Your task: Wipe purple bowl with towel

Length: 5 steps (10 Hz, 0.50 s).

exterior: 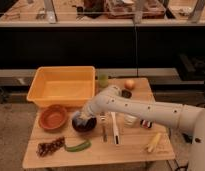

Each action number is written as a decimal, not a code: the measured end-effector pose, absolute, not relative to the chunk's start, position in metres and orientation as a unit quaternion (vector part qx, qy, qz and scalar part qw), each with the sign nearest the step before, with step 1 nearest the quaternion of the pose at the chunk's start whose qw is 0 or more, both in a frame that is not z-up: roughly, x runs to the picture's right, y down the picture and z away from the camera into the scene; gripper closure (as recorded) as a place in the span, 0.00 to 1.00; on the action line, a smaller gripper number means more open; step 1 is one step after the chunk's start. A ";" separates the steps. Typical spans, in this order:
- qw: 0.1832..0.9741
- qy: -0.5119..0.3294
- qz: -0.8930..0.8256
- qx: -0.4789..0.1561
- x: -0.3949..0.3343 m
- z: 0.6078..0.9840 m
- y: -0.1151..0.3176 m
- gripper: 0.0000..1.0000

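The purple bowl (80, 126) sits on the wooden table (126, 154), left of centre and just right of the orange-brown bowl. My arm reaches in from the right and bends down into it. The gripper (88, 115) is inside the bowl's upper rim, shut on the towel (84, 119). The towel shows only as a small pale patch pressed against the bowl's inside. Most of the cloth is hidden by the gripper and the bowl wall.
A yellow bin (61, 86) stands at the back left, with a green cup (102, 80) and an orange fruit (129, 84) to its right. The orange-brown bowl (52, 117), a green pepper (77, 146), a brown snack (50, 147), cutlery (115, 131) and a yellow item (153, 142) also lie on the table.
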<state>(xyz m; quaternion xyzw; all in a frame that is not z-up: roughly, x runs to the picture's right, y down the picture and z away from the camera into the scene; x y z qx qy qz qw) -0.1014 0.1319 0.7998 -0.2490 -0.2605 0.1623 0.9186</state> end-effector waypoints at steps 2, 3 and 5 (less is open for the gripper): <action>0.916 -0.272 0.156 -0.249 -0.094 0.781 0.140 1.00; 0.916 -0.276 0.153 -0.250 -0.092 0.775 0.144 1.00; 0.914 -0.281 0.139 -0.256 -0.090 0.765 0.155 1.00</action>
